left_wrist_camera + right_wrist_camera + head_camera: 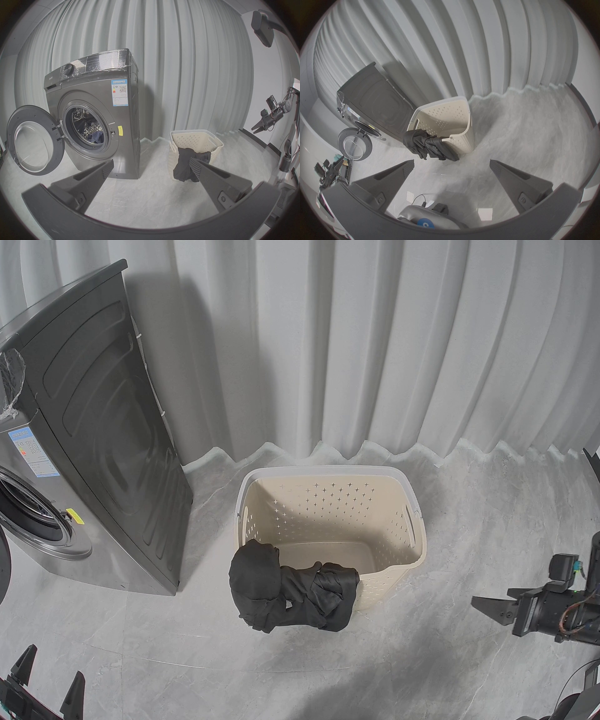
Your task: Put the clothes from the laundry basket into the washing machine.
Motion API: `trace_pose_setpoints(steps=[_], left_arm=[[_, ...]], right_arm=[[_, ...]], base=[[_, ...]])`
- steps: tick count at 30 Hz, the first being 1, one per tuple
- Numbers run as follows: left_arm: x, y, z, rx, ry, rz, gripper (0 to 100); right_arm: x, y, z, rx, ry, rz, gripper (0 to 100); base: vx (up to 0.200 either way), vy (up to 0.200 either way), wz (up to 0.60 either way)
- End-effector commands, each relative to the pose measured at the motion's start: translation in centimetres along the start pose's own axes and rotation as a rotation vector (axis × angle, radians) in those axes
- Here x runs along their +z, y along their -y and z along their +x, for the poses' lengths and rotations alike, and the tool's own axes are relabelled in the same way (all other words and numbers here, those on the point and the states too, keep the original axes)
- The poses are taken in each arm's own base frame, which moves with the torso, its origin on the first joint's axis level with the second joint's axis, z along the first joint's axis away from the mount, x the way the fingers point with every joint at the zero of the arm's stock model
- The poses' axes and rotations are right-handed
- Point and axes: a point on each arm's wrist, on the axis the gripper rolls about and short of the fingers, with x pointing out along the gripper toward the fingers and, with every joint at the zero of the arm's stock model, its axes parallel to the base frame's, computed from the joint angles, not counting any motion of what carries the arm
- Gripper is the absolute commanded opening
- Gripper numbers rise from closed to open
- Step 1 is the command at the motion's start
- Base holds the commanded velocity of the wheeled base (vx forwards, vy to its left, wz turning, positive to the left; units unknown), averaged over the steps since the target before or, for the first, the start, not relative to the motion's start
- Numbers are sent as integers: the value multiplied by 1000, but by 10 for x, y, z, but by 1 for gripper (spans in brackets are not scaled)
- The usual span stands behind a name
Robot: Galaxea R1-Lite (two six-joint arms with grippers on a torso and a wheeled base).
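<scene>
Washing machine point(94, 446) comes first, the biggest thing before me: a dark grey front-loader standing on the marbled floor point(469, 521) at about 9 o'clock in my head view. Its back is toward the pleated white curtain point(375, 346) that runs across 12 o'clock. From my left wrist I see the machine point(125, 131) face-on. Its round door point(34, 140) is swung wide open to one side, and some bluish cloth point(95, 136) lies low in the drum. Next in size is the laundry basket point(331, 472), cream plastic pierced with small star-shaped holes. It stands upright on the floor at the centre of my head view, near the machine's flank at its 3 o'clock, with a strip of floor between them. Over the basket's near rim, toward its 7 o'clock corner, lies the black garment point(290, 593), bunched into a lump and hanging down the outer wall. From my right wrist the garment point(429, 145) shows the same drape across the rim. Smallest are my own tools. My left gripper point(53, 666) sits low at 7 o'clock, well apart from the basket, its jaws released and spread wide, gripping nothing. My right gripper point(500, 602) hangs at 4 o'clock, pointing toward the basket from well off, its jaws likewise spread and empty.
</scene>
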Motion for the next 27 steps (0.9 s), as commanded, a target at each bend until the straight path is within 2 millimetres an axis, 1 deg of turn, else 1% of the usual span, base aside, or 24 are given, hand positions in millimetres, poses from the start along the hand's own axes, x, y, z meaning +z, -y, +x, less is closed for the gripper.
trace_pose_setpoints(steps=[1,5,6,12,18,21,27], left_arm=[[-4,0,0,0,-3,-2,100],[-4,0,0,0,-3,-2,100],[-4,0,0,0,-3,-2,100],[-4,0,0,0,-3,-5,100],[-4,0,0,0,-3,-5,100],[-4,0,0,0,-3,-2,100],[-4,0,0,0,-3,-4,100]], right_arm=[[-6,-18,36,-7,-101,0,100],[-9,-21,49,-8,-116,-8,100],[-9,-21,50,-8,-118,-8,100],[-14,-24,74,-7,-131,-12,100],[-20,-29,92,0,-134,-24,100],[-20,-35,98,7,-119,-29,100],[-29,-51,115,15,-130,-18,100]], base=[[0,0,0],[0,0,0],[0,0,0],[0,0,0],[0,0,0],[0,0,0],[0,0,0]])
